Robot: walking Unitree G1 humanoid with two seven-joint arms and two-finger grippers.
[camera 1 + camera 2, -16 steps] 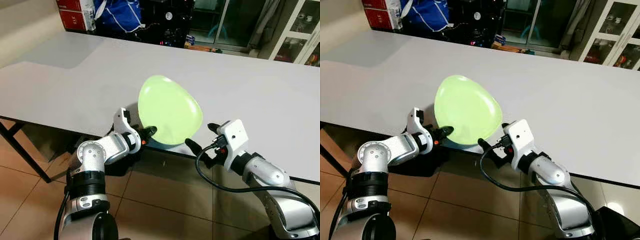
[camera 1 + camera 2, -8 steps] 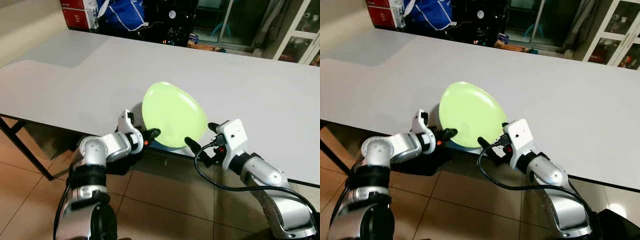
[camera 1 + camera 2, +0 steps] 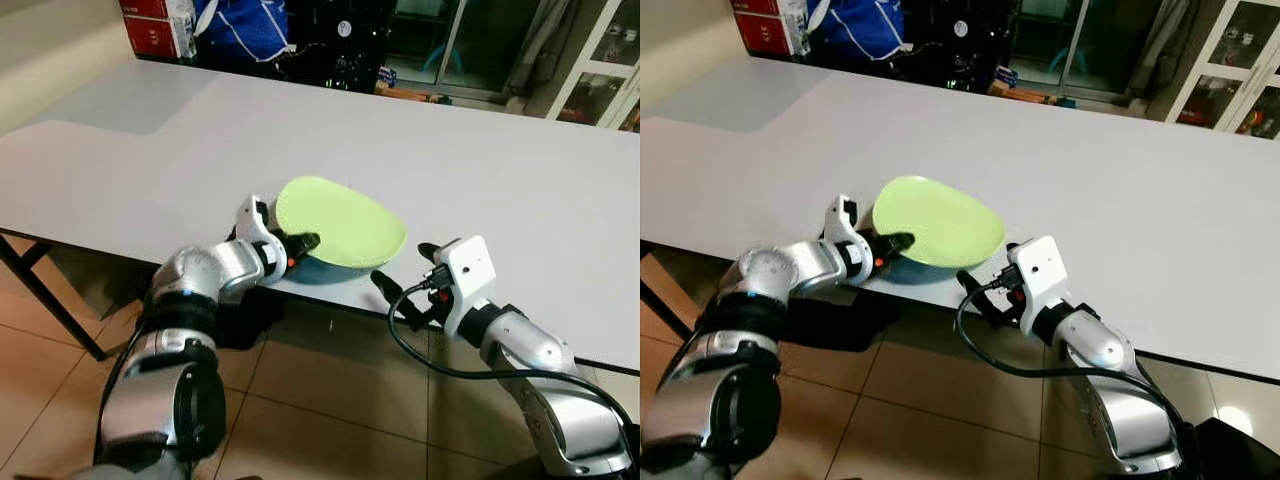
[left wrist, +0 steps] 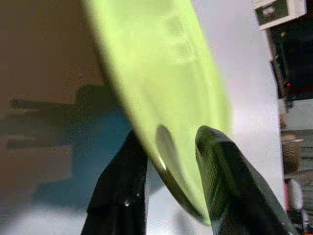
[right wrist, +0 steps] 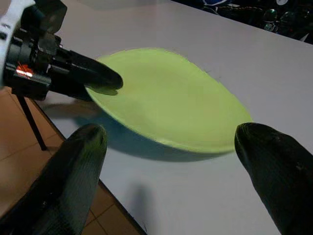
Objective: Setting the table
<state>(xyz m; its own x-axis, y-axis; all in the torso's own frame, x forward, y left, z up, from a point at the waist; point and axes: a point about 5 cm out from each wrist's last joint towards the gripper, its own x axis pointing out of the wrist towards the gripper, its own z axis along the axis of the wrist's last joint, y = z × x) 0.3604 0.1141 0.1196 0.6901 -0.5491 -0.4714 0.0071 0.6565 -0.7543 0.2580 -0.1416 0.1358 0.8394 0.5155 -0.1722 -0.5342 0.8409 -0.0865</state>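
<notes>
At the near edge of the white table [image 3: 520, 200], a lime-green plate [image 3: 345, 232] is lying low over the tabletop, tilted slightly, its shadow showing beneath it. The left gripper [image 3: 298, 247] is pinching the plate's left rim, one black finger above and one below. The right gripper [image 3: 400, 275] is hanging just right of the plate, over the table's near edge, fingers spread wide and gripping nothing.
</notes>
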